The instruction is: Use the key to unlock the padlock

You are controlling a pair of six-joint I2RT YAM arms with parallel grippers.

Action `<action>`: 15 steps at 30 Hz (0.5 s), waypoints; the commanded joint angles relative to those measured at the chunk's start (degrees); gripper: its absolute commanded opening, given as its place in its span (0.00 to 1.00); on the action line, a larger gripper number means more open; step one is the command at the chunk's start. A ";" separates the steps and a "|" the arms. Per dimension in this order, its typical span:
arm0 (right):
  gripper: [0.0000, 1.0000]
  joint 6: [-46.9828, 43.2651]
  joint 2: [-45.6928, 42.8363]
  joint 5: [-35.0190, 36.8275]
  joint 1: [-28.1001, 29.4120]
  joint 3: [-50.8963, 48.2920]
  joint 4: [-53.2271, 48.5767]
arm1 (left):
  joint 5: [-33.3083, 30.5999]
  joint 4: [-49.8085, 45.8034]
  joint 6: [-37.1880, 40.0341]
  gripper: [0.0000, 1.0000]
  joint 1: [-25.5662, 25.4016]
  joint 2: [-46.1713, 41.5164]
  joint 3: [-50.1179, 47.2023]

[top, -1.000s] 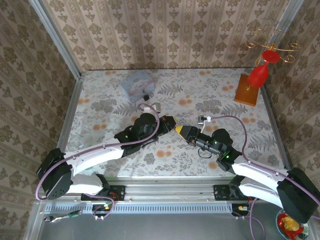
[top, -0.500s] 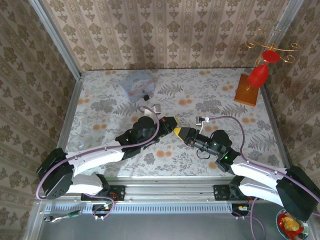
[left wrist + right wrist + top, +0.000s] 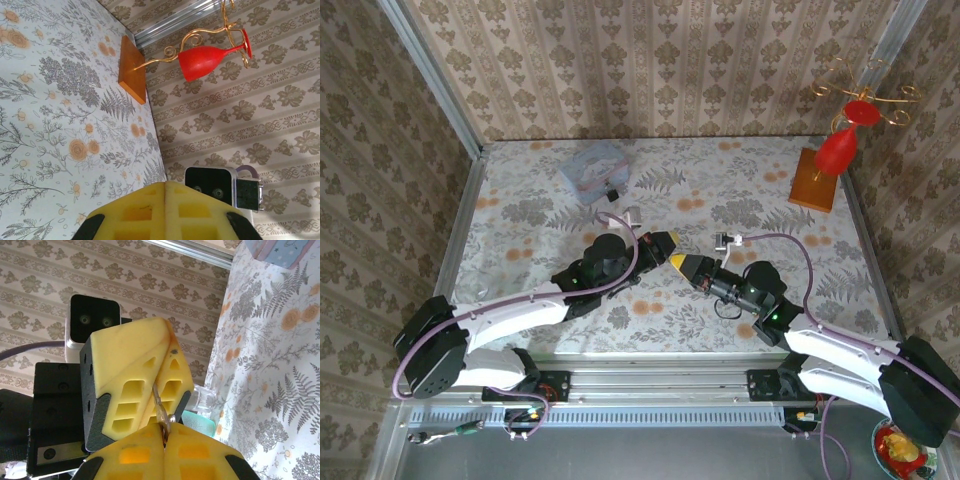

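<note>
From above, you have two arms over one floral worktop (image 3: 750, 180). One tin (image 3: 592, 170) sits at the back left. Your one padlock (image 3: 615, 190) lies just beside the tin's near right corner, with neither arm touching it. Nearer you than the tin, and well apart from it, the left end effector (image 3: 667, 240) and the right end effector (image 3: 677, 264) meet tip to tip. Far to the right of the tin is one wooden stand (image 3: 812, 180) carrying one red glass (image 3: 838, 150).

In the left wrist view, you see the left end effector (image 3: 165, 185) with its two fingers pressed together. The stand (image 3: 131, 70) and glass (image 3: 202, 61) lie beyond it.

In the right wrist view, the right end effector (image 3: 164, 432) pinches one key (image 3: 158, 402). The key's other end runs into the seam between the left end effector's two pressed-together fingers (image 3: 125, 370). A corner of the tin (image 3: 280, 250) shows beyond them.
</note>
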 commanded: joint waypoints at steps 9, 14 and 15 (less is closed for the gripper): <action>0.00 -13.76 -2.17 0.70 -0.09 3.38 -17.38 | -7.35 -24.64 11.67 0.60 2.16 -7.09 5.33; 0.00 -24.26 -8.21 3.39 -0.28 5.50 -34.70 | -8.92 -40.22 21.13 0.68 8.41 -4.83 13.00; 0.00 -26.02 -9.32 4.02 -0.28 6.06 -37.69 | -9.78 -42.51 22.43 0.69 9.39 -3.60 14.45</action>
